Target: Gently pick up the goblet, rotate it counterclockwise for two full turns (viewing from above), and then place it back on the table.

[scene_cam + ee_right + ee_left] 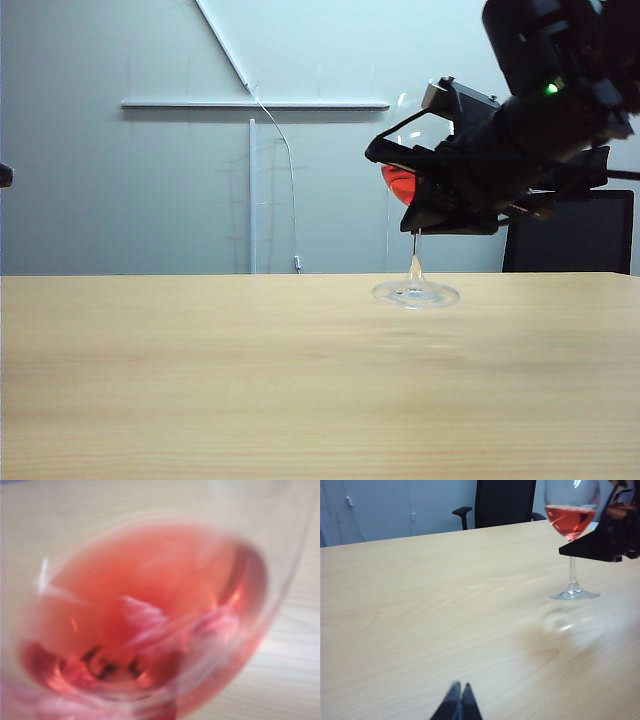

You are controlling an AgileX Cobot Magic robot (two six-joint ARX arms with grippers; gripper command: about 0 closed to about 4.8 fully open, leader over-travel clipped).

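Observation:
The goblet [414,290] is a clear wine glass with red liquid in its bowl, a thin stem and a round foot. My right gripper [416,226] is shut on the stem just under the bowl, at the right of the exterior view. In the left wrist view the goblet [571,522] stands about upright. Its foot hangs slightly above the table [420,605], apart from its shadow. The bowl of the goblet [150,615] fills the right wrist view and hides the fingers. My left gripper [459,686] is shut and empty, far from the glass.
A black chair [505,502] stands behind the table's far edge. A grey wall with a white rail [255,104] and a hanging cable lies beyond the table [200,380]. A bit of the left arm [4,175] shows at the left edge.

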